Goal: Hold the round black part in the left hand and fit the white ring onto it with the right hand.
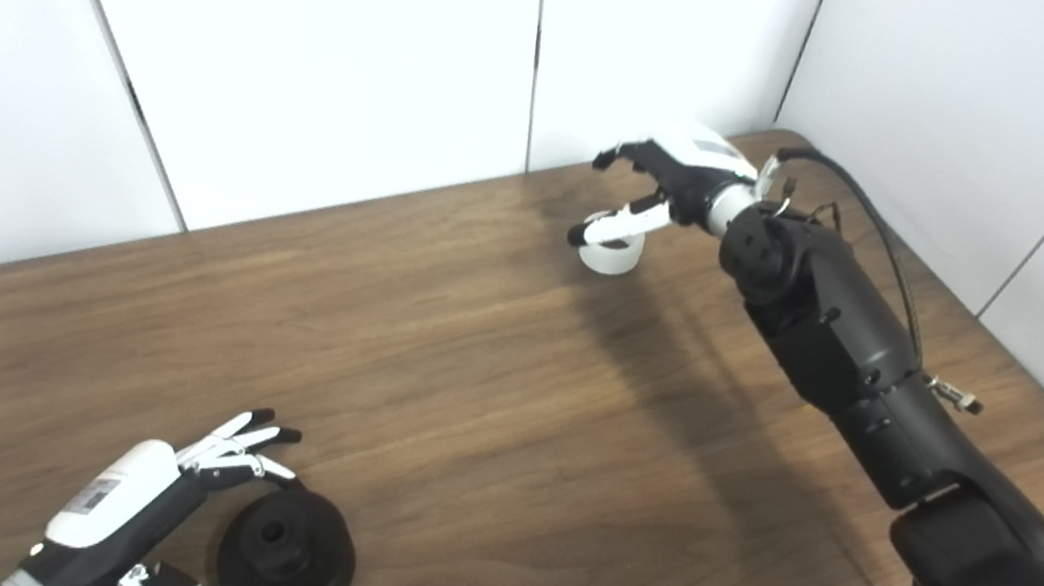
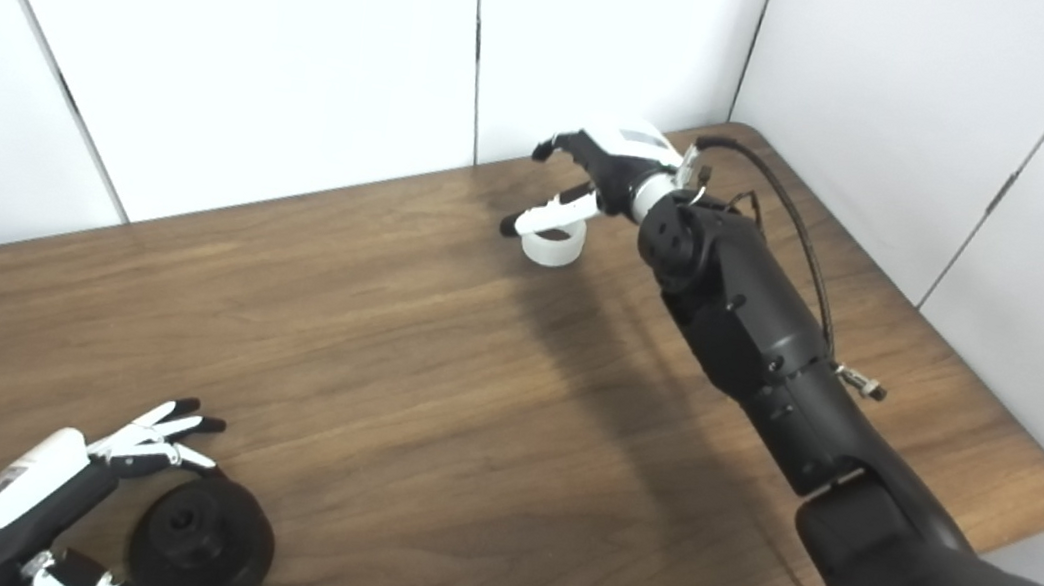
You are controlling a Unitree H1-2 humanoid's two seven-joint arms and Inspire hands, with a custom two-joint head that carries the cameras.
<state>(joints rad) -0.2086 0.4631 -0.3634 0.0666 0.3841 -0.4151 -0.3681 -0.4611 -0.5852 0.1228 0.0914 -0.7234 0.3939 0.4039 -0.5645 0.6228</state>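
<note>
Black part: lies flat on the table at the near left corner, hub hole up — a round, pulley-like disc, well apart from the ring.

Left hand: set around the black part, fingers spread past its far rim and the thumb at its near rim. It looks open, cupping the disc without lifting it; whether the tips touch the rim I cannot tell. Placed so, it seems ready to close and raise the part as the holder.

Ring: stands on the table near the far edge, by the wall, opening up — a short white collar.

Right hand: arm stretched far across the table, palm down above the ring. One white finger crosses the ring's top, the others are curled apart above it. Nothing gripped as far as I can see; contact with the ring is unclear.

Why so: each hand sits at its own piece, which suits a pick-up on both sides before the two are brought together.

Step, as I judge it: grasping stage; fitting not begun.

Writing: a small dark label on the back of the left hand, and a grey patch on the back of the right — neither readable. No brand seen on the part or the ring.
</note>
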